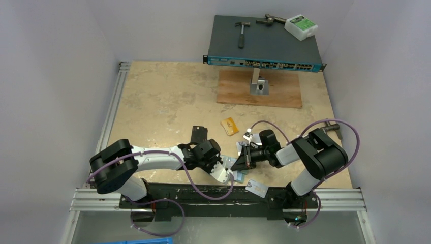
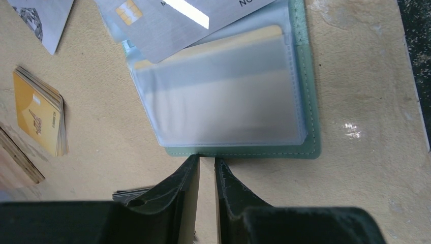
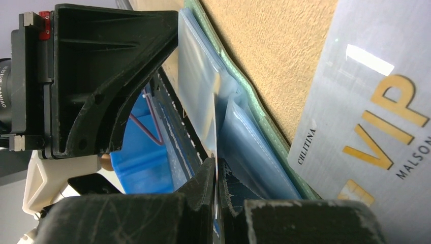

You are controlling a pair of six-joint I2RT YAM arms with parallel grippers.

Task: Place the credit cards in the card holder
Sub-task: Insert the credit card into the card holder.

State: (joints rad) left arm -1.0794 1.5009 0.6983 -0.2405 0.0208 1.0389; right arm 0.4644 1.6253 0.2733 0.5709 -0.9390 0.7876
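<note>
A: Right gripper (image 3: 217,165) clenched what?
B: A silver-grey plastic credit card (image 2: 167,25), angled at the teal fold-over card holder (image 2: 311,101) just ahead. Left gripper (image 2: 206,158), barely parted, empty, apparently braced its near edge.

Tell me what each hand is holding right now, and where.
The right hand pinches a silver-grey plastic card, over the card holder. The left hand holds nothing visible.
</note>
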